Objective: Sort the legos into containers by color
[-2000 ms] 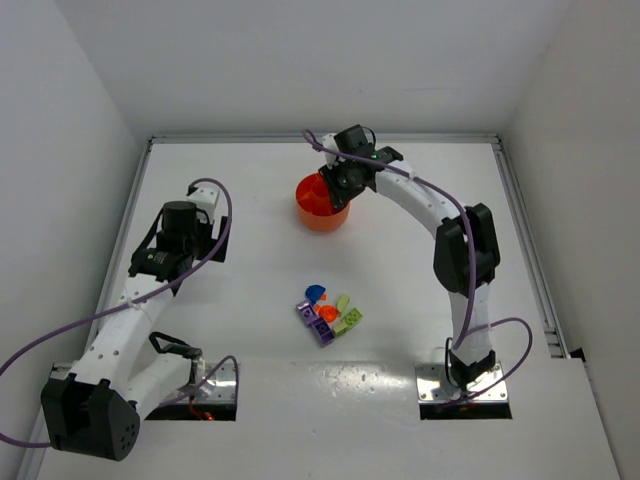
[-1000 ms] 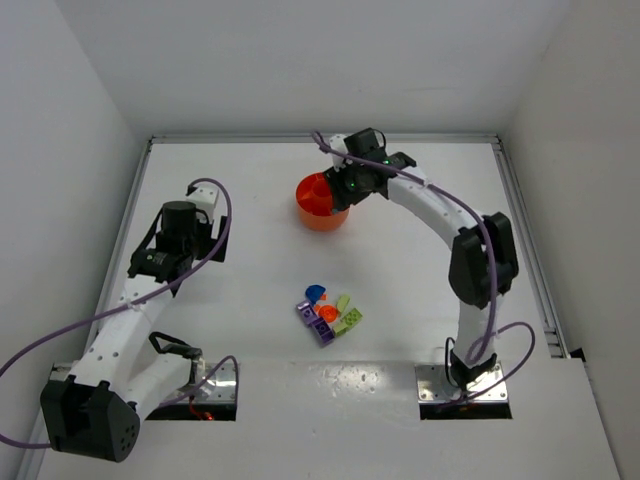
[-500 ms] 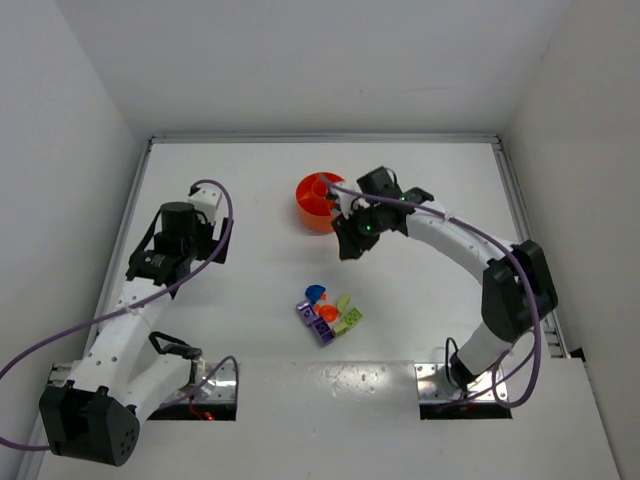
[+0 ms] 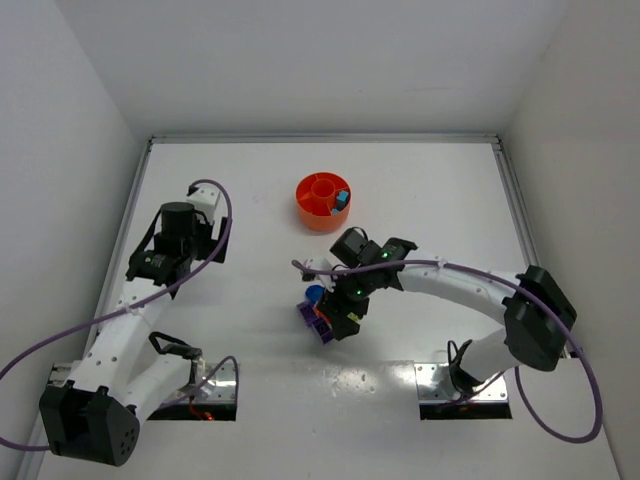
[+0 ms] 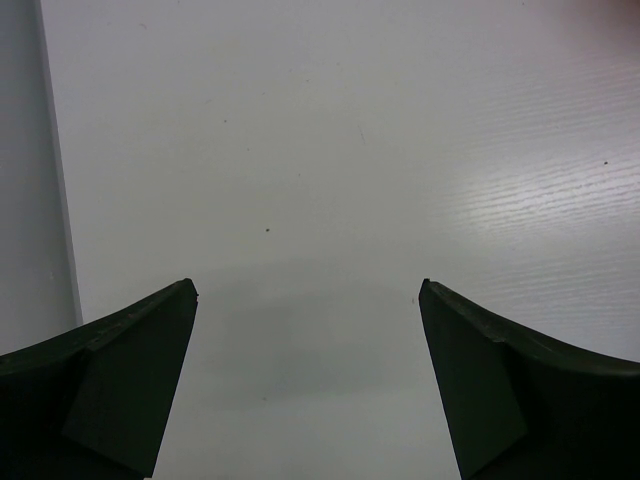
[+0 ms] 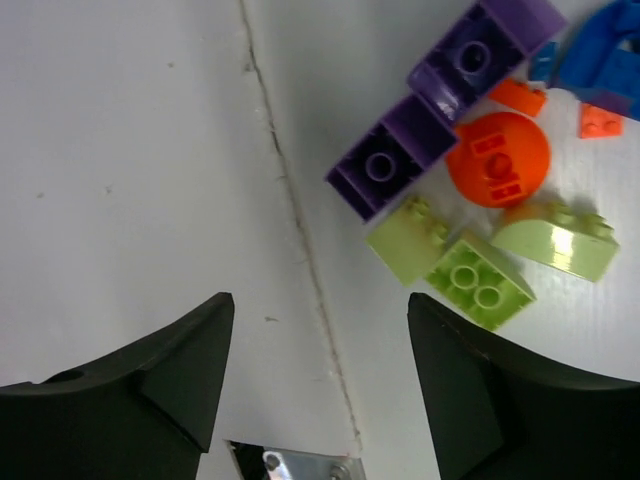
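Observation:
The legos lie in a small pile at mid-table. In the right wrist view I see two purple bricks (image 6: pixel 392 160), an orange round piece (image 6: pixel 497 158), yellow-green bricks (image 6: pixel 480 282) and a blue piece (image 6: pixel 605 60). My right gripper (image 6: pixel 320 300) hangs open well above the table, over the pile, with nothing between its fingers. From above, the right gripper (image 4: pixel 335 320) covers part of the pile; a blue piece (image 4: pixel 314 293) shows. The orange tray (image 4: pixel 312 213) stands farther back, with a teal-blue piece (image 4: pixel 342 197) in its right section. My left gripper (image 5: pixel 307 290) is open over bare table.
A seam in the table (image 6: pixel 290 200) runs between my right fingers toward a metal base plate (image 6: pixel 300 465). White walls enclose the table on three sides. The left arm (image 4: pixel 175 235) stands at the left, far from the pile and the tray.
The right arm has swung from over the orange tray down to the lego pile, and its jaws have opened wide. The teal-blue piece in the tray is now uncovered. The left arm has not moved.

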Robot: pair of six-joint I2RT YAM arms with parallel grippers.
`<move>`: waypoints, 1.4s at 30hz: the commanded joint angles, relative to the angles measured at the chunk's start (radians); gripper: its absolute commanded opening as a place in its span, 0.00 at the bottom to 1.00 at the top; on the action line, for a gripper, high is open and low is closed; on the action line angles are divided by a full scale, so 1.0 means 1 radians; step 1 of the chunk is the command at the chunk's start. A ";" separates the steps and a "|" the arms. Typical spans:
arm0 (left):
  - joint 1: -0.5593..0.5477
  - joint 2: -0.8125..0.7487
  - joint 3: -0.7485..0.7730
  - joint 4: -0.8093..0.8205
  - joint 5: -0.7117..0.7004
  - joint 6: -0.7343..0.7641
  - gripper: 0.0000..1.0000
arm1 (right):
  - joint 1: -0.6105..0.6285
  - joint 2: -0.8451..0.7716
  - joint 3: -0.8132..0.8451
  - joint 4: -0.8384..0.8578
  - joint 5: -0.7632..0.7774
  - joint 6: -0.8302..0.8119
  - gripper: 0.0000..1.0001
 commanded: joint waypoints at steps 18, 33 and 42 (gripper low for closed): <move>0.038 -0.051 -0.010 0.028 -0.038 -0.031 1.00 | 0.199 0.161 0.117 0.138 0.379 0.399 0.77; 0.038 -0.041 -0.010 0.038 -0.038 -0.031 1.00 | 0.208 0.249 0.108 0.158 0.356 0.436 0.75; 0.038 -0.041 -0.010 0.038 -0.029 -0.031 1.00 | 0.208 0.298 0.119 0.158 0.310 0.398 0.40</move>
